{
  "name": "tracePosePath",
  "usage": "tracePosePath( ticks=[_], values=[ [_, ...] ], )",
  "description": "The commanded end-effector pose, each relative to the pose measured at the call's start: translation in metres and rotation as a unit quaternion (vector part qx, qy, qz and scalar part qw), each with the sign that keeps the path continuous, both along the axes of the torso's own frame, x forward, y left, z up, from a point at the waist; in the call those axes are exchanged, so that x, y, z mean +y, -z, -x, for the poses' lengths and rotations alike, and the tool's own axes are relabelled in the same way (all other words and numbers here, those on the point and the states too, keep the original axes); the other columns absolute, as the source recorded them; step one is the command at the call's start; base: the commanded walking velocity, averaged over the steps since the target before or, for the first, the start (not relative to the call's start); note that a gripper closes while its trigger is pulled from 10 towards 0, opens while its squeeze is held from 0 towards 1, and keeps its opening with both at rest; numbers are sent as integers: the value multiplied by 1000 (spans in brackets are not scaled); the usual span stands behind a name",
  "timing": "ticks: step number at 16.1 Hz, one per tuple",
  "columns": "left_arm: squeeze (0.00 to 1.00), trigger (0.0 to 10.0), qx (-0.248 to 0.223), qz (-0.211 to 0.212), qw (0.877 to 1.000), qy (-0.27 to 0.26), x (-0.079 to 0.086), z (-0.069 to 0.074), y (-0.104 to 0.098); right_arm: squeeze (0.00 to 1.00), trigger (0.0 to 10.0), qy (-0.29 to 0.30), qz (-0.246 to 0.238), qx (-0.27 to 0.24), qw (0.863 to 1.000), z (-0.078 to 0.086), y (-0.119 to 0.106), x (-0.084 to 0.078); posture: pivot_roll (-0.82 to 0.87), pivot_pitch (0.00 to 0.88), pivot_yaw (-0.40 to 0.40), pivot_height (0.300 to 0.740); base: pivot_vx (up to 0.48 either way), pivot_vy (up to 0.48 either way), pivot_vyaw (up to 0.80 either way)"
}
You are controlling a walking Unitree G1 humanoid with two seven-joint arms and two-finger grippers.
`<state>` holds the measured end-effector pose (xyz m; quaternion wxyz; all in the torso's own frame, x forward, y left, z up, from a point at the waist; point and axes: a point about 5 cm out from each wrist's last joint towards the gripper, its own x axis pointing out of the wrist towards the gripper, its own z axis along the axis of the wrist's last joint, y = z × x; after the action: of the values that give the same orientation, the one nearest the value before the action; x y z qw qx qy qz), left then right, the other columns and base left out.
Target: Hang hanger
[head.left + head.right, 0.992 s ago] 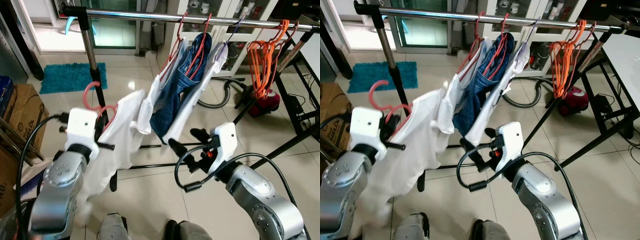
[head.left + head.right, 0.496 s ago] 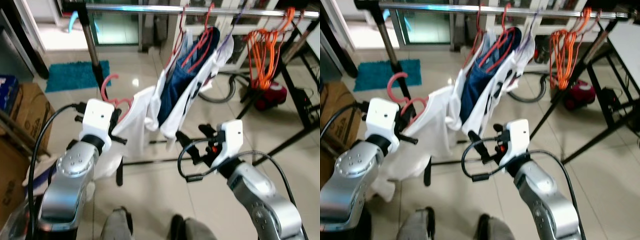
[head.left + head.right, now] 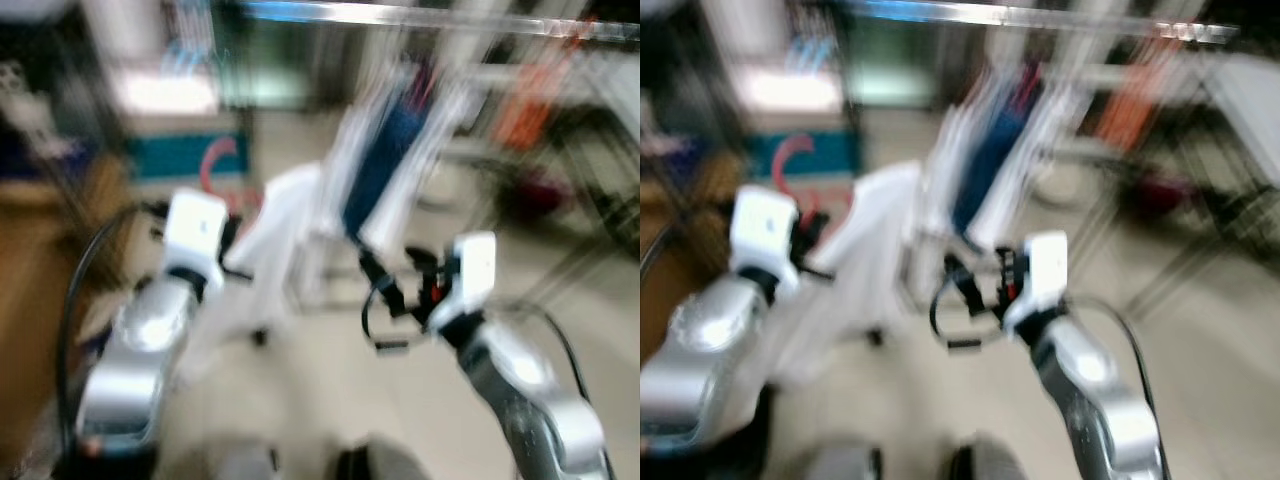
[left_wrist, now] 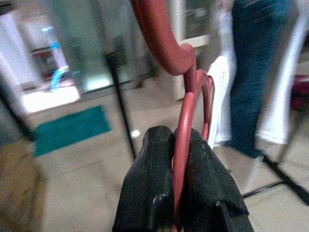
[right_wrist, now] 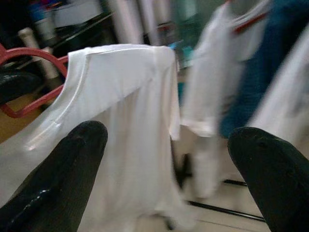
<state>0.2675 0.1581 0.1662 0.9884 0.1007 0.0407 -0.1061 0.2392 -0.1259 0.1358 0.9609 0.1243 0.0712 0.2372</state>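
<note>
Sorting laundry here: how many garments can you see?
4: a white shirt on the red hanger in the left gripper; on the rail, a white top, blue jeans, another white top. Blur may hide more.

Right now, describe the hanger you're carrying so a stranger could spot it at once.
Find the long metal rail across the top, then drop to the left gripper below it. Pinched between its black fingers is the red hanger carrying a white shirt; the other garments already hang on the rail.

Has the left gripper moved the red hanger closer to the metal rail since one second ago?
Cannot tell: the head views are blurred and shifting. The left gripper grips the red hanger, below the rail.
</note>
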Motion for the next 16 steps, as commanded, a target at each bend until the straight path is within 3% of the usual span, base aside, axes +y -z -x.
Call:
tracePosePath(
  ticks=[1,10,13,16],
  values=[
    [0,10000,-22,9,1000,16,-9,-3,-9,0,10000,25,8,-13,1000,-4,-8,-9,27,80,-45,740,0,0,-800],
    [0,10000,-46,12,998,39,-14,-23,-17,0,10000,123,19,-32,992,-2,-15,-26,-31,41,14,740,0,0,-800],
    [0,10000,-54,30,997,43,-12,-37,-28,0,10000,112,27,-43,992,3,-22,-23,-55,42,31,740,0,0,-800],
    [0,10000,-54,11,993,107,-18,-43,-41,0,10000,57,23,-72,996,-4,-40,-17,-51,50,19,740,0,0,-800]
  ],
)
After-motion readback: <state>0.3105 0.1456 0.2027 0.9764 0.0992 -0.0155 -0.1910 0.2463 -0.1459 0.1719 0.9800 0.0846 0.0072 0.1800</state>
